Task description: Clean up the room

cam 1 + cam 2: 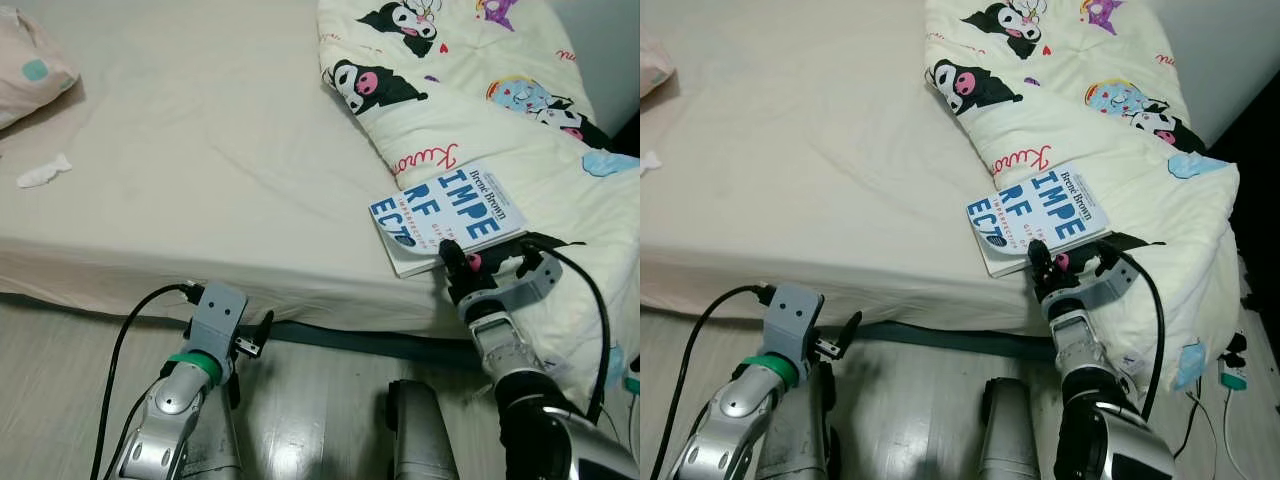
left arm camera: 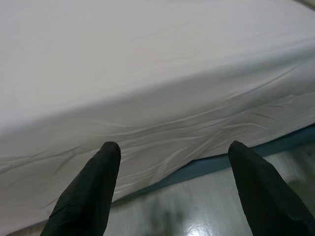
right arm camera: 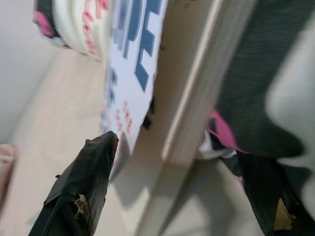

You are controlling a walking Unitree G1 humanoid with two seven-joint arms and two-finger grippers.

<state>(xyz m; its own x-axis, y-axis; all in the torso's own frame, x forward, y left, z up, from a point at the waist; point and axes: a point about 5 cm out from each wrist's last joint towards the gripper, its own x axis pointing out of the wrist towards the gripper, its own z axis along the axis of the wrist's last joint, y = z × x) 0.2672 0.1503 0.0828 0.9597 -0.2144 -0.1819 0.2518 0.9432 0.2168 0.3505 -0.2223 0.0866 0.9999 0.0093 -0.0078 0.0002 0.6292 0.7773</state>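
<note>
**Right hand reaching for a book at the bed's edge**

A white book (image 1: 445, 217) with large blue letters lies near the front edge of a bed (image 1: 200, 150), its far side resting on a cartoon-print quilt (image 1: 480, 90) bunched along the right side of the mattress. The right hand (image 1: 480, 262) is at the book's near corner. In the right wrist view its two black fingers (image 3: 78, 191) are spread, one on each side of the book's page edge, not yet pinching it.

The left hand (image 1: 250, 340) hangs low in front of the bed's side, over the floor, fingers spread and holding nothing.

Far off on the sheet, a small white scrap (image 1: 43, 172) lies near a pillow (image 1: 30, 70) at the left.

To do this step well, the spread fingers likely need to slide further over the cover and under the pages before pressing together, so the grip takes the whole thickness rather than the cover alone. A corner hold may let the book sag or fan open.

No bins, boxes or other containers can be made out.
</note>
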